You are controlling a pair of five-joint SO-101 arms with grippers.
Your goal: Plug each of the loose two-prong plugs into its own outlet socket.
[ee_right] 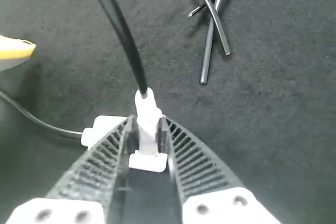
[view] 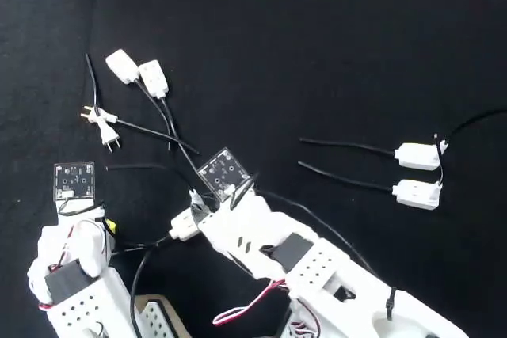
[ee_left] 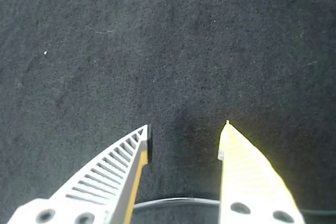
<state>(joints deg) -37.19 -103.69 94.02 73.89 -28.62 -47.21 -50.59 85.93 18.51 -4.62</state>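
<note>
The right jaws, low over the cloth (ee_right: 273,108), clamp a white plug (ee_right: 147,127); the left jaws hang parted.

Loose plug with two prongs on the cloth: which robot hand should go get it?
Left, I think. The left hand is open, empty and nearer the loose plug. The right hand is shut on a second plug.

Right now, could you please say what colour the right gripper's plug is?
White plug; right wrist view.
</note>
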